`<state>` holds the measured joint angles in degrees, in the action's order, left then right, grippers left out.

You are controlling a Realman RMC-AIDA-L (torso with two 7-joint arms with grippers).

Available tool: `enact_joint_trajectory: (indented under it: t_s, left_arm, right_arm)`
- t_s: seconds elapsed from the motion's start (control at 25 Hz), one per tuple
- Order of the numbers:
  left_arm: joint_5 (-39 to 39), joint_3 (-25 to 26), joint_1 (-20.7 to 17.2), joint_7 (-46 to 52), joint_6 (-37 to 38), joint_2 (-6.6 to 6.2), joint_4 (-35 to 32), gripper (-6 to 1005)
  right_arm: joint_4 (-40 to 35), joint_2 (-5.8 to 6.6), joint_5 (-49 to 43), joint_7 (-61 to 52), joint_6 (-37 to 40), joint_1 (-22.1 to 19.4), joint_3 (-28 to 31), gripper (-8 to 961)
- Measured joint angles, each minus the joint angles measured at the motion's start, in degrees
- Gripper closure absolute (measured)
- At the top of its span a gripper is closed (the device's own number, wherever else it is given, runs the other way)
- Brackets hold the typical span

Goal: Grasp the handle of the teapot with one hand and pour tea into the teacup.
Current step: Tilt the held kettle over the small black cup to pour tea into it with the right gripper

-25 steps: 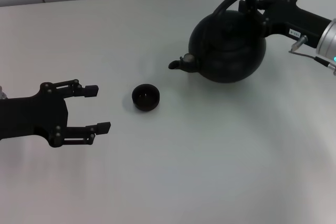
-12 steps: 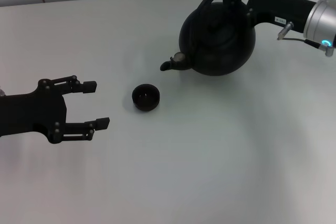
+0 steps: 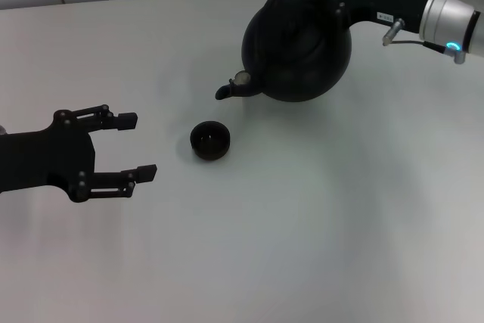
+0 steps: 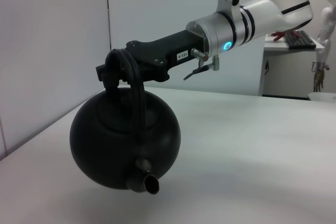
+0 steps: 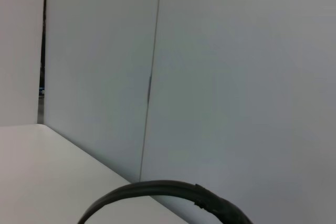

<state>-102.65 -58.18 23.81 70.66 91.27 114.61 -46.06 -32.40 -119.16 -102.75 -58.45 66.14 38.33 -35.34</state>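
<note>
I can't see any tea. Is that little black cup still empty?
Cannot tell. The teacup looks dark inside; the teapot spout isn't over it.

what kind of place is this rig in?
Probably a robotics lab or office test room: a bare white table against plain panelled walls, a desk with a keyboard behind, and only a teapot and teacup as props.
</note>
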Motion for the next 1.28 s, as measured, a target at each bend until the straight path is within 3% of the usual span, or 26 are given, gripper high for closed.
enact_joint_trajectory:
  t_s: [0.28, 1.08, 1.28]
  left_arm:
    - [0.0, 0.0, 0.0, 0.0, -0.6, -0.02, 0.0, 170]
    - [0.0, 0.0, 0.4, 0.0, -1.3, -0.27, -0.2, 170]
    - [0.0, 0.0, 0.4, 0.0, -1.3, -0.33, -0.3, 170]
  right_arm:
    - [-0.8, -0.01, 0.1, 0.0, -2.7, 0.9, -4.1, 816]
    - [-2.5, -0.11, 0.1, -0.1, -2.9, 2.3, -6.7, 817]
    - [-4.3, -0.13, 0.1, -0.1, -2.9, 1.9, -10.4, 817]
